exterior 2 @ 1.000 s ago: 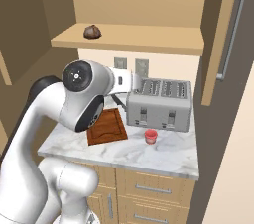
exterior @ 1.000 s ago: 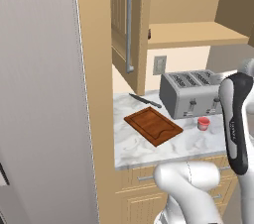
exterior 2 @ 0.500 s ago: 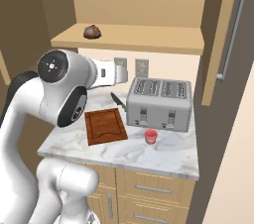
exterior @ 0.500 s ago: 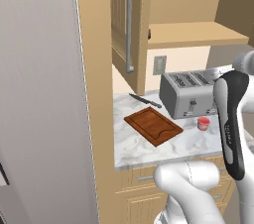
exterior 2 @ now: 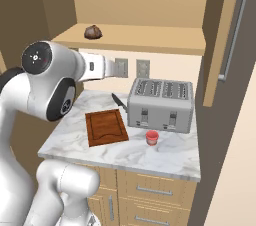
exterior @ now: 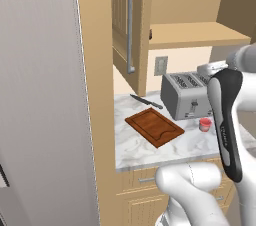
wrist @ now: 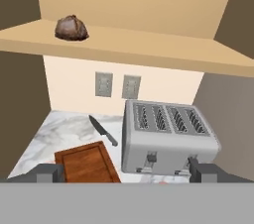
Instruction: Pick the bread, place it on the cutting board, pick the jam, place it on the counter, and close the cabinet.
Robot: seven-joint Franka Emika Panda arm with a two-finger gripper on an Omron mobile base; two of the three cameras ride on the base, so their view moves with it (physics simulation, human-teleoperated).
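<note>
Now the arm swings up off the table toward the open cabinet [exterior 2: 222,45], jaws spread wide and empty. Bread [wrist: 71,28] waits on the shelf [wrist: 149,49], well apart; cutting board [exterior 2: 106,127] bare, jam [exterior 2: 152,137] already down.

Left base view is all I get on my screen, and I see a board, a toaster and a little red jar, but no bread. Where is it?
Observer: The bread sits on the shelf inside the open cabinet, toward its left end.
Operator: Is the robot's claw holding anything?
Observer: No. In the hand view the gripper is open, its fingertips wide apart with nothing between them.
Operator: What is it aimed at?
Observer: The hand view looks across the toaster at the back wall, with the bread high up on the left.
Operator: Is the board free?
Observer: Yes, the cutting board has nothing on it; a knife lies behind it on the counter.
</note>
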